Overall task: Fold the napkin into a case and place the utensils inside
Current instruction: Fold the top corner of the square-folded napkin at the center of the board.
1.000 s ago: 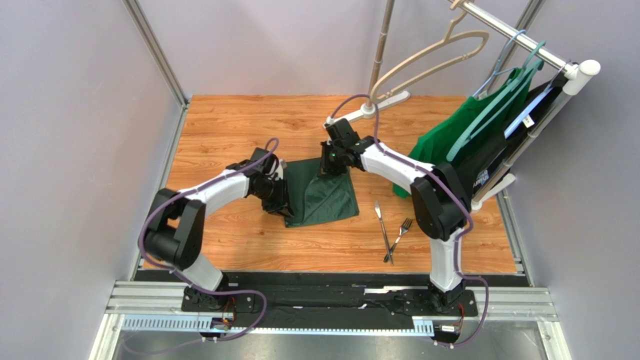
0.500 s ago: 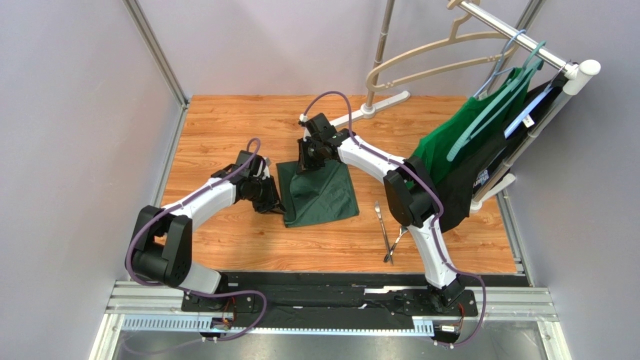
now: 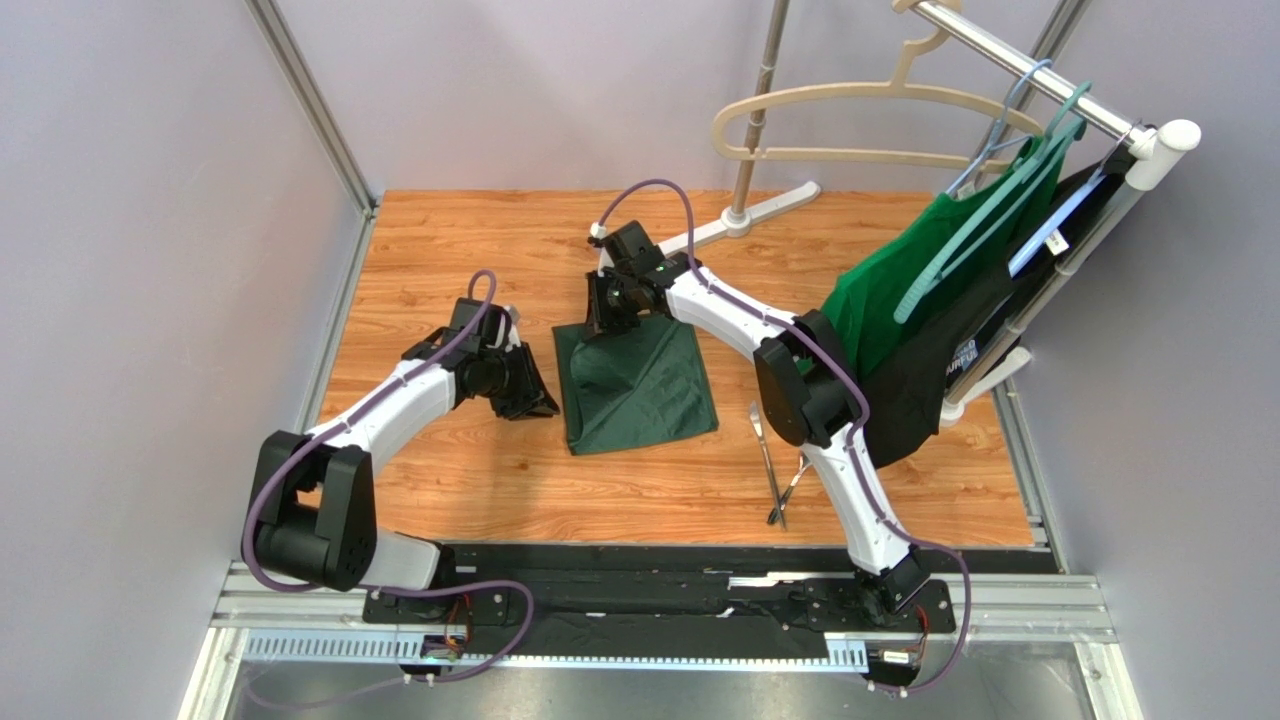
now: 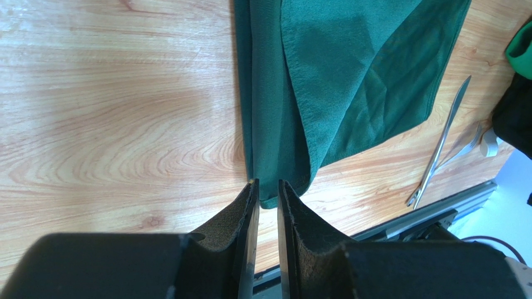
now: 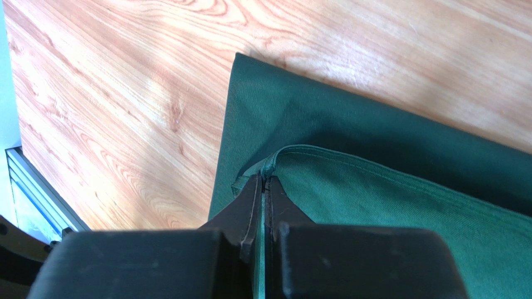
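Atop table (image 5: 125, 93), right hand (image 5: 262, 182) pinching napkin (image 5: 406, 187)

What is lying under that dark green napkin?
The napkin is folded over itself; only wooden table shows around it. Anything beneath is hidden. The utensils lie beside it, not under.

matte cloth napkin (image 3: 639, 383), wood-grain table (image 3: 451, 255)

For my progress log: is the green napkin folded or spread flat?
Folded, at least once: the napkin lies in overlapping layers, and the right tool pinches a corner of the upper layer.
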Available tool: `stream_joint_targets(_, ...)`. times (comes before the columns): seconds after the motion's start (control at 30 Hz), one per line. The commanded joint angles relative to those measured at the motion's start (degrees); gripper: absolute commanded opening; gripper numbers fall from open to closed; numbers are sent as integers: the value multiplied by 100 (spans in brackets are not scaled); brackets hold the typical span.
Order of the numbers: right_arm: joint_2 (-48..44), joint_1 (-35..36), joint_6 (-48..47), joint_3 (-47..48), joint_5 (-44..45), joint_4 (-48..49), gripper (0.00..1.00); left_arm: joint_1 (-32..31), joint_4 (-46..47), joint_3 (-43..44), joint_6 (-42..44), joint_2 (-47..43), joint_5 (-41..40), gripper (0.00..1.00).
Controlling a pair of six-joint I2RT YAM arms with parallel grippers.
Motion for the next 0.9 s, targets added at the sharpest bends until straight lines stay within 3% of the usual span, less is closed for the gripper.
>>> stream_joint_targets(0.0, 150, 4, 4, 379, -88, 116, 0, 106, 35, -77, 19, -214, 0, 25)
stream_joint_targets(0.87, 862, 13, 57, 1276, -395, -42, 1, 123, 114, 36, 115, -126, 263, 23)
